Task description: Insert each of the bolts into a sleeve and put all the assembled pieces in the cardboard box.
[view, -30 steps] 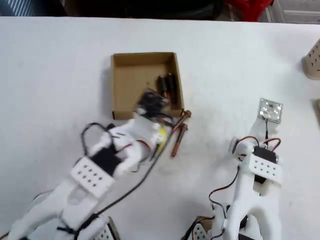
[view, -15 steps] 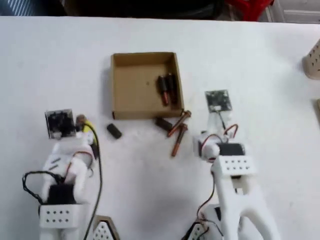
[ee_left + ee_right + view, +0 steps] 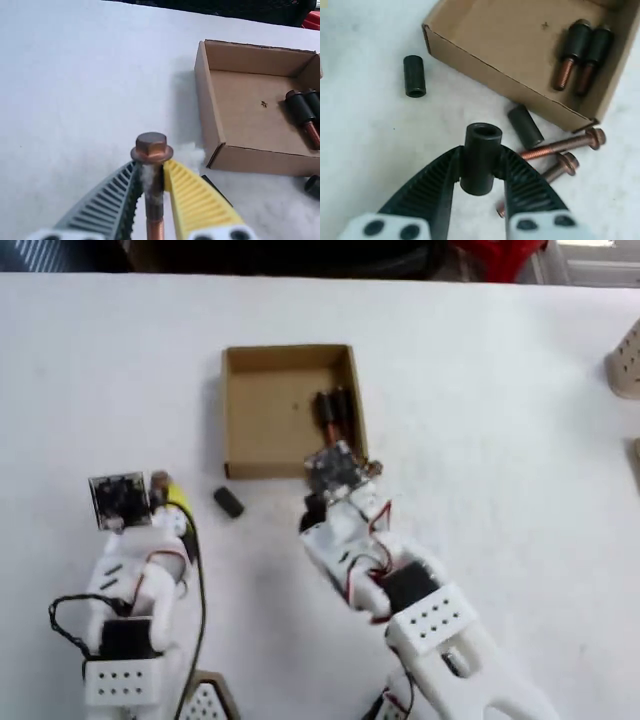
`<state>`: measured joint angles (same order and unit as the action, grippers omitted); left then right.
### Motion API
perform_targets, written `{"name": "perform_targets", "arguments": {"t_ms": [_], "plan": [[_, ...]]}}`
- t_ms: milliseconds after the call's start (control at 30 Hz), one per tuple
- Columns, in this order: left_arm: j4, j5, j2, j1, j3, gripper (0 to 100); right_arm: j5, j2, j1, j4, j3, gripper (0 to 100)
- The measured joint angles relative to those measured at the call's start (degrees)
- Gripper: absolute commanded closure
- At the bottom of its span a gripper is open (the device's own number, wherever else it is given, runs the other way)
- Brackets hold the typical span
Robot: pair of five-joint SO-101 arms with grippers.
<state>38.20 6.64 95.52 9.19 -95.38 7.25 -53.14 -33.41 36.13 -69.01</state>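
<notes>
My left gripper (image 3: 151,172) is shut on a copper bolt (image 3: 151,148), head up between the grey and yellow fingers; in the high view it (image 3: 165,490) stands left of the cardboard box (image 3: 240,410). My right gripper (image 3: 481,165) is shut on a black sleeve (image 3: 481,150), held upright just in front of the box (image 3: 485,65). Two assembled pieces (image 3: 580,52) lie in the box's right side. A loose sleeve (image 3: 414,75) and another sleeve (image 3: 525,125) lie on the table, with two loose bolts (image 3: 562,146) beside the box corner.
The right arm (image 3: 410,600) reaches diagonally across the table's middle and covers the loose bolts in the high view. A loose sleeve (image 3: 229,503) lies between the two arms. A tan perforated object (image 3: 625,365) stands at the far right edge.
The left arm has pulled back from the box front to the left with a bolt in its fingers. The right arm has swung from the right side to the box's front right corner.
</notes>
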Motion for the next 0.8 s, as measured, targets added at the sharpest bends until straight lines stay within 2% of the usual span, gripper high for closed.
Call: {"name": "perform_targets", "arguments": {"t_ms": [167, 400, 733, 800], "plan": [[0.0, 0.0, 0.0, 0.0, 0.0, 98, 0.0, -0.4, -3.5, -18.4, -10.0, 98.1], [0.0, 0.0, 0.0, 0.0, 0.0, 98, 0.0, -0.4, -3.9, -43.6, -19.7, 98.1], [0.0, 0.0, 0.0, 0.0, 0.0, 98, 0.0, -0.6, -3.9, -63.2, -26.3, 98.2], [0.0, 0.0, 0.0, 0.0, 0.0, 98, 0.0, -0.5, -3.8, -64.4, -26.6, 98.2]]}}
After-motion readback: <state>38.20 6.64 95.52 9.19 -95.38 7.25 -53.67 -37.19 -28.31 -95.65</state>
